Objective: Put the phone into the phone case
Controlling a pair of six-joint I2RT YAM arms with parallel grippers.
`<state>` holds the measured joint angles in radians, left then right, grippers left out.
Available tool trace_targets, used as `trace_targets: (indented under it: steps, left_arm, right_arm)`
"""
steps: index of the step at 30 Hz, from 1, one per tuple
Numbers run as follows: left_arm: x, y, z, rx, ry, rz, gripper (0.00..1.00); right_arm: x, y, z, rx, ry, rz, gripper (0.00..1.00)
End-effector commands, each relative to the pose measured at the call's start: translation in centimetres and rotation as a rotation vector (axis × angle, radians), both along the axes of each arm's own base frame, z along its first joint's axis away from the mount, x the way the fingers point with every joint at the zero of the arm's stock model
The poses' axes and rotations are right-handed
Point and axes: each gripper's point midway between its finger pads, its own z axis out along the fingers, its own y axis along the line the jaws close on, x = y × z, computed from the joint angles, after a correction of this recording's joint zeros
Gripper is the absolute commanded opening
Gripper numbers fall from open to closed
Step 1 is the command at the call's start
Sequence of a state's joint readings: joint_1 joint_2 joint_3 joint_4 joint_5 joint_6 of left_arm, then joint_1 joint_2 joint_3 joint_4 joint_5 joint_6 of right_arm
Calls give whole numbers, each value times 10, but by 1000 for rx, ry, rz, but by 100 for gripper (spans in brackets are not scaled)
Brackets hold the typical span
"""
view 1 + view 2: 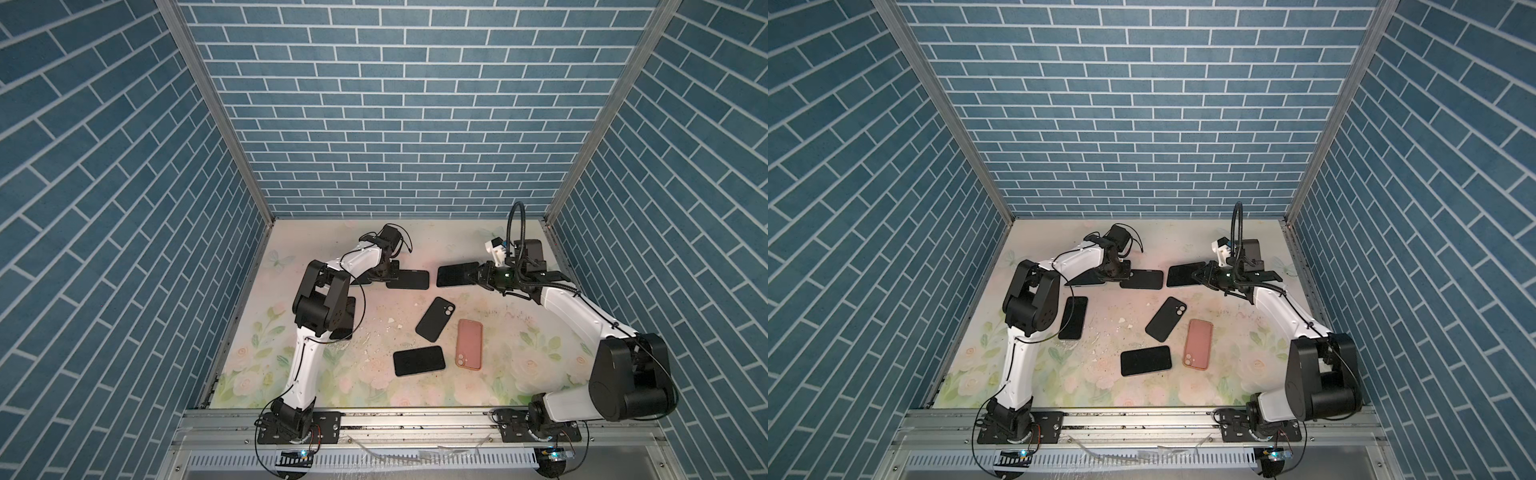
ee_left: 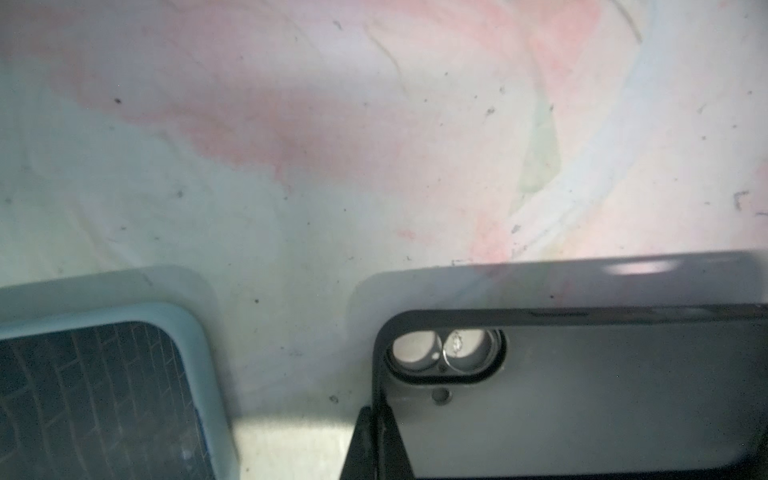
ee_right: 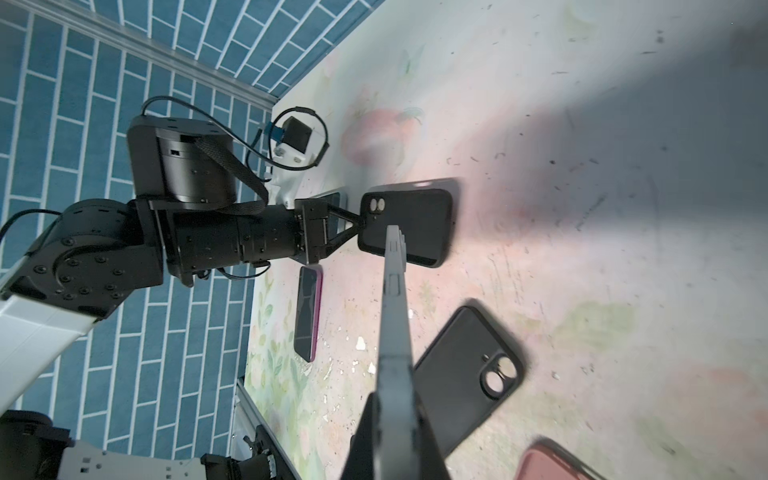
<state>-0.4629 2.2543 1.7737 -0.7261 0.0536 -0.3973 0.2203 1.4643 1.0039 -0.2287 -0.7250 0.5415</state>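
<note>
My left gripper (image 1: 390, 274) is shut on the short edge of a black phone case (image 1: 411, 279) at the back of the table. In the left wrist view its fingers (image 2: 368, 440) pinch the case (image 2: 602, 395) beside the camera cut-out. The case is held flat, hollow side up, low over the mat. My right gripper (image 1: 473, 275) is shut on a dark phone (image 1: 453, 275), which is tilted with its screen up. The phone shows edge-on in the right wrist view (image 3: 395, 311). A small gap separates the phone from the case in both top views.
On the floral mat (image 1: 365, 386) lie another black case (image 1: 435, 319), a pink case (image 1: 469, 344) and a black phone (image 1: 419, 360). A teal-cased phone (image 2: 95, 395) lies beside the left gripper. A magenta-edged phone (image 1: 1073, 318) lies near the left arm's elbow. Blue brick walls enclose three sides.
</note>
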Motion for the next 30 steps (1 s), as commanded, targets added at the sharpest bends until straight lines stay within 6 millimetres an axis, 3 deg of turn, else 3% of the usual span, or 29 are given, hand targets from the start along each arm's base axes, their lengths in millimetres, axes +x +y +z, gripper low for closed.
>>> trace_targets:
  steps: [1,6,14,21,30]
  left_arm:
    - [-17,0,-8,-8,66,-1,20]
    - [-9,-2,13,-101,19,39,44]
    - [11,6,68,-474,-96,146,81]
    - [8,0,65,-601,-86,167,92]
    - [8,-11,44,-722,-62,242,95]
  right_arm:
    - [12,22,14,42,-47,81,0]
    - [30,41,-3,35,4,93,0]
    - [48,88,-22,43,75,130,0]
    - [61,112,-42,55,138,135,0]
    - [71,118,-76,34,207,127,0]
